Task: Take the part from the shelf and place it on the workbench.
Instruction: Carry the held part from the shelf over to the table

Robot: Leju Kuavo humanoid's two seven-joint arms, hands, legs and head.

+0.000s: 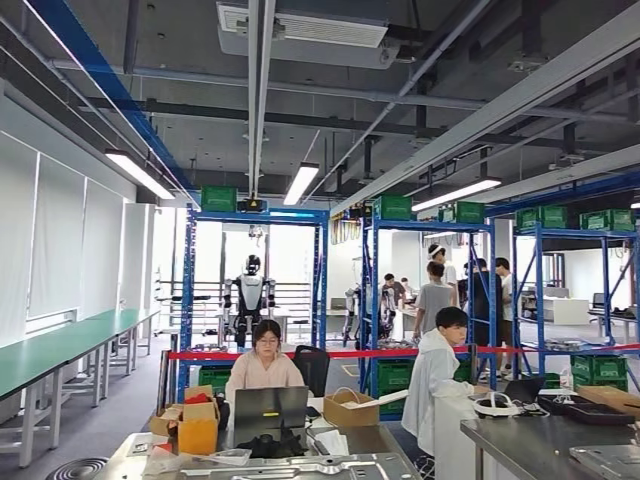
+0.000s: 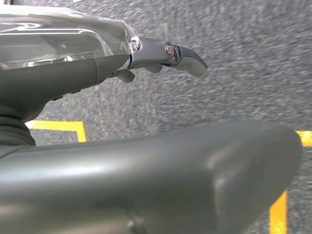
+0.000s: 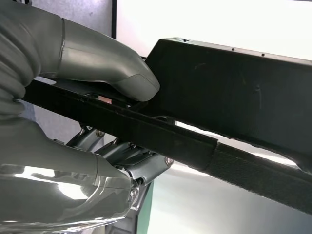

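Note:
In the right wrist view my right hand [image 3: 55, 151] grips a flat black part [image 3: 235, 97]. Its thumb [image 3: 110, 68] presses on one face and its darker fingers [image 3: 143, 163] curl under the other; the part reaches far past the hand. In the left wrist view my left hand [image 2: 92, 73] hangs over grey carpet with yellow floor lines, fingers [image 2: 184, 56] stretched out and holding nothing. In the head view, steel workbenches stand ahead, one at the bottom centre [image 1: 249, 468] and one at the lower right [image 1: 521, 440]. Blue shelves [image 1: 423, 300] with green bins stand behind them.
A person [image 1: 264, 365] sits at a laptop behind the centre bench, among cardboard boxes [image 1: 198, 425]. A person in a white coat [image 1: 438, 380] sits between the benches. Red barrier tape [image 1: 340, 352] runs across, with another robot [image 1: 247, 295] beyond. Green-topped tables [image 1: 45, 360] line the left.

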